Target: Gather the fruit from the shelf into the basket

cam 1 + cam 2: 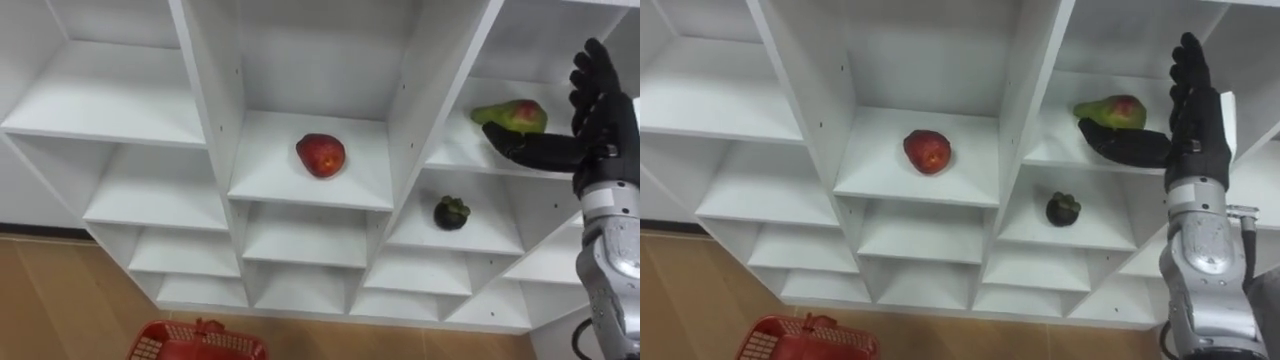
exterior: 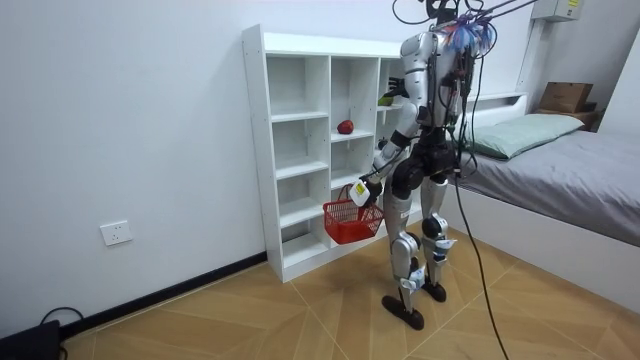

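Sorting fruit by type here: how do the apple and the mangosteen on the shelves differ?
The apple is red; the mangosteen is dark, nearly black. The apple looks larger than the mangosteen. The apple lies in the middle column, the mangosteen in the column to its right. Both are roundish and lie alone on white shelves.

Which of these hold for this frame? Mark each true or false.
1. The red apple lies in the closet's middle column. True.
2. The right hand is curled round the mango. False: its fingers are straight and the hand is open beside the mango.
3. The dark mangosteen sits on the shelf above the mango. False: it sits on the shelf below.
4. The red basket hangs from the left hand. True.
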Controlling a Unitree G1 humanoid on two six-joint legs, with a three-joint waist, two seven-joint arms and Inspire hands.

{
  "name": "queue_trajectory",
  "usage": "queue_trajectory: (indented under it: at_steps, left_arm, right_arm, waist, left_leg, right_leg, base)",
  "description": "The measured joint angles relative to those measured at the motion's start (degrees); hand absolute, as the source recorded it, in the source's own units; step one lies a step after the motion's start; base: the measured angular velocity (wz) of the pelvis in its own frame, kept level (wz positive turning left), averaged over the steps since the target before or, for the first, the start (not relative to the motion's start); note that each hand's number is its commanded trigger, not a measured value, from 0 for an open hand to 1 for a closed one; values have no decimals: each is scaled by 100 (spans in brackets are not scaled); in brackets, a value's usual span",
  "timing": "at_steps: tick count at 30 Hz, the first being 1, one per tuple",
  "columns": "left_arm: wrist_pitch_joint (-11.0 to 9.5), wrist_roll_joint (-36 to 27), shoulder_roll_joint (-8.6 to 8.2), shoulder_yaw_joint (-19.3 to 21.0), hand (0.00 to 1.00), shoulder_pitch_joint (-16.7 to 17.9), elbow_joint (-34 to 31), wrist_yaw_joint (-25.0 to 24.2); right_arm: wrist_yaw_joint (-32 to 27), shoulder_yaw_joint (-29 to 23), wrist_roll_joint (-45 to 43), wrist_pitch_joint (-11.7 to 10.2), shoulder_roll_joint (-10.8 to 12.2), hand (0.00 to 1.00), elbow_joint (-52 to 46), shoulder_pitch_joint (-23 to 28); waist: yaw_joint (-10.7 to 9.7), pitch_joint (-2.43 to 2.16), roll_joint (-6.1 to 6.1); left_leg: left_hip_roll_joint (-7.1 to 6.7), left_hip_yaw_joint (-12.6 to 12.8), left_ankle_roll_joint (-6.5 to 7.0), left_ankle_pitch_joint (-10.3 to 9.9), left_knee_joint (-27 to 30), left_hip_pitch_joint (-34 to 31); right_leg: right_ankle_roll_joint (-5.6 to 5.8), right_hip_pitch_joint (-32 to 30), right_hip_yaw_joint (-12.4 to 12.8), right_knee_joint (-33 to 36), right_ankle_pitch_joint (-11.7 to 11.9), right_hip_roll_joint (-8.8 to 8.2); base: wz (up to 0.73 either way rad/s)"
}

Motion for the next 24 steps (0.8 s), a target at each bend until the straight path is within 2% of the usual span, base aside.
queue_trajectory:
  at_steps: [9, 14, 18, 21, 24]
  left_arm:
    - [12, 3, 18, -1, 100, 2, 0, 9]
    - [25, 1, 21, 0, 100, 11, -17, 3]
    - [103, 6, 38, 1, 100, 21, -66, -10]
    - [123, 4, 52, 0, 100, 21, -70, -36]
    - [124, 4, 88, -5, 100, 43, -115, -53]
  right_arm:
    - [-23, 0, -11, 42, -31, 0, 254, -157]
    - [101, 1, -7, 42, -151, 0, 263, -235]
    - [175, 0, -21, 45, -165, 0, 406, -318]
    - [265, 0, -62, 188, -167, 0, 477, -318]
    - [362, 4, -57, 190, -168, 0, 731, -366]
  waist:
    - [-12, 3, -7]
    - [-12, 5, -12]
    - [-15, -3, -33]
    - [-17, -2, -38]
    - [-12, 1, -53]
  left_leg:
    - [-28, -7, 12, 36, 0, -11]
    - [-52, -5, 33, 52, -1, -15]
    - [-54, -31, 33, 54, -4, -7]
    - [-56, -59, 33, 55, -2, -4]
    - [-56, -71, 32, 56, 2, -4]
  right_leg:
    - [0, -4, -39, 5, 0, -33]
    - [1, -4, -48, 12, 0, -61]
    - [1, 21, -95, 12, 1, -65]
    - [3, 44, -153, 8, 0, -73]
    - [3, 57, -176, 8, 0, -74]
  base:
    - [0]
    - [0]
    - [4]
    - [8]
    - [2]
